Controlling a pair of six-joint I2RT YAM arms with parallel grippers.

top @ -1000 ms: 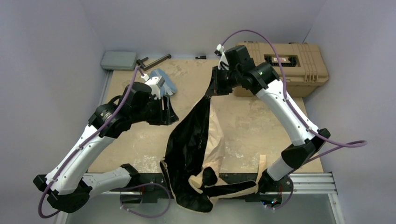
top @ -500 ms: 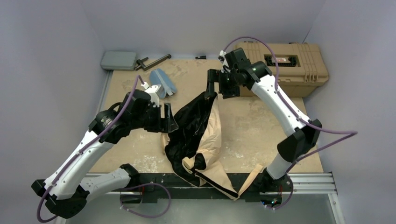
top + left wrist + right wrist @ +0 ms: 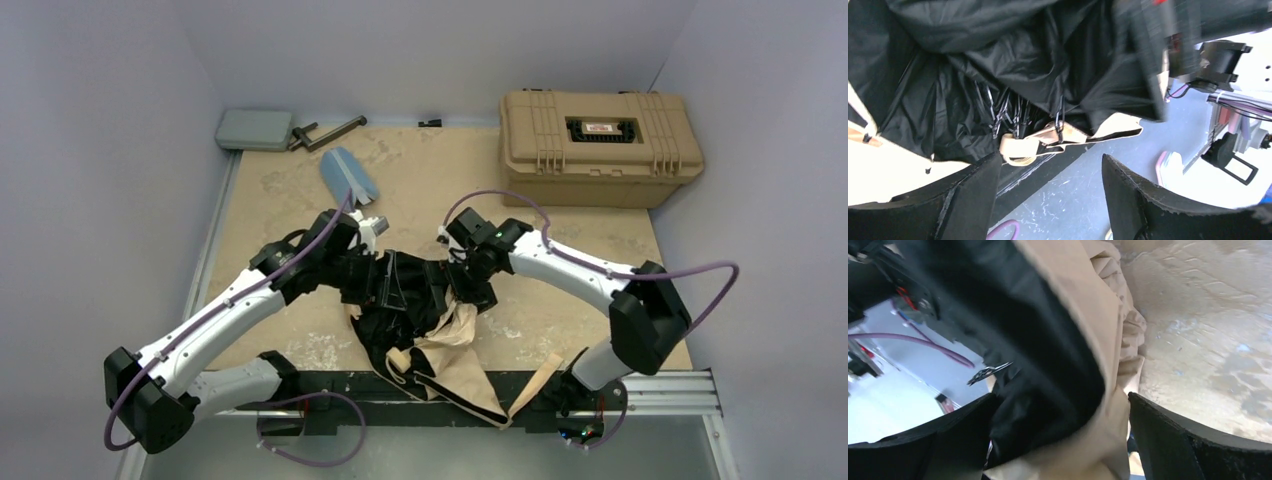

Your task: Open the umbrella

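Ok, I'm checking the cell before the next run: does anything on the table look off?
Yes: the umbrella lies as a crumpled heap at the near edge of the table, black underside outward, tan fabric bunched and hanging past the edge. Its ribs look folded together. No tear shows.

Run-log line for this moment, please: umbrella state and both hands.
object: beige-and-black folding fabric umbrella, crumpled, unopened | left hand: open, empty | right hand: open around loose fabric | task: not done
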